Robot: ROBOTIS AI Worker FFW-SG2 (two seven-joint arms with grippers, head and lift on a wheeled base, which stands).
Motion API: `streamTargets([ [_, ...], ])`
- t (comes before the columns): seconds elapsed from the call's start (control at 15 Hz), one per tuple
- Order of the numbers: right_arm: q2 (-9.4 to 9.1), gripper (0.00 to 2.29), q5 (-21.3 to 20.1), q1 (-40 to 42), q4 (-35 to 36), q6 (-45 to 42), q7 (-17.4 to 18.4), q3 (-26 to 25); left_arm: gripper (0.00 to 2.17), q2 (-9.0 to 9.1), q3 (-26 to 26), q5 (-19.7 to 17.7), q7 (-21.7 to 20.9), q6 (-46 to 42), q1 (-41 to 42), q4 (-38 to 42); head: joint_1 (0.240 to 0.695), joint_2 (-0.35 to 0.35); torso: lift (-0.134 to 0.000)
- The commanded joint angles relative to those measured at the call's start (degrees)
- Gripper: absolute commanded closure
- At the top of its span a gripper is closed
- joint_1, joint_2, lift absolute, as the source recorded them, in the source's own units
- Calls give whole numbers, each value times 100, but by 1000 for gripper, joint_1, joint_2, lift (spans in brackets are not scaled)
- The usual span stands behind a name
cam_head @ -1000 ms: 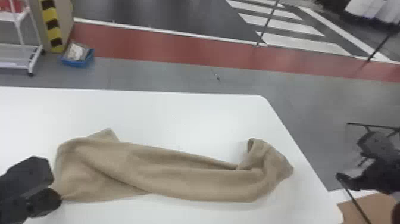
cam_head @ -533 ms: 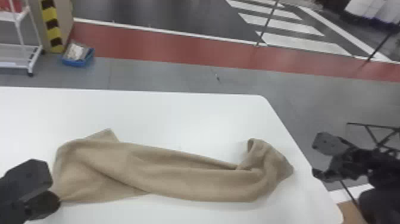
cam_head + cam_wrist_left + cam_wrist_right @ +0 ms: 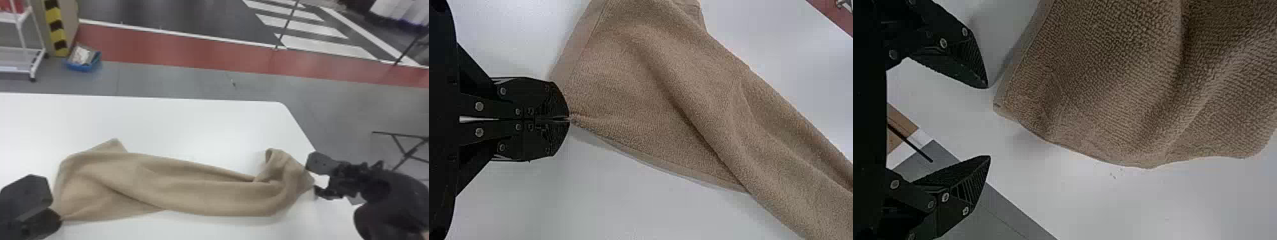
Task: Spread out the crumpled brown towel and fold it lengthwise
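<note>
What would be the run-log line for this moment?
left tool: shut on towel | right tool: open by its other end | towel: twisted, unspread

Red strip (image 3: 191,52) across grey floor (image 3: 178,81).

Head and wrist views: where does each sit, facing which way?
Head view: on head, facing forward and down at the towel; left gripper, right gripper show.
Left wrist view: on that wrist, facing the pinched corner; left gripper shut.
Right wrist view: on that wrist, facing a free corner; right gripper open.
Head and left wrist views share the pinched corner.
</note>
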State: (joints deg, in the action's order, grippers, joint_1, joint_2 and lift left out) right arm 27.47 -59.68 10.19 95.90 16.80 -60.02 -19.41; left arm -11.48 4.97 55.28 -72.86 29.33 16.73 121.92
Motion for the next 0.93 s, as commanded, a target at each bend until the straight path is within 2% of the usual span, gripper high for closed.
streamTargets([
  [0.0,-57,532,18,-8,8,4,-10,51,1254,6,4,0,-1,-1,6,-1,695,-350,-124],
  [0.27,-101,988,36,-8,17,-49,-45,51,1258,-3,4,0,-9,-19,6,-1,695,-350,-124],
  [0.4,-110,1001,80,-8,43,-49,-54,51,1254,-3,13,-9,-9,-19,6,-10,695,-350,-124],
  [0.53,-119,1210,176,-8,105,-66,-72,-46,1258,-3,4,0,-18,-19,14,-10,695,-350,-124],
  [0.67,-136,1214,449,44,298,-102,-116,-265,1258,-3,-22,-9,-18,-37,14,-1,695,-350,-124],
  [0.8,-136,1210,871,141,702,-348,-555,-749,1258,-3,-145,-9,-124,-37,14,122,695,-350,-124],
  [0.87,-110,1210,1284,150,896,-488,-959,-1171,1258,-3,-286,-53,-211,-37,6,271,695,-350,-124],
])
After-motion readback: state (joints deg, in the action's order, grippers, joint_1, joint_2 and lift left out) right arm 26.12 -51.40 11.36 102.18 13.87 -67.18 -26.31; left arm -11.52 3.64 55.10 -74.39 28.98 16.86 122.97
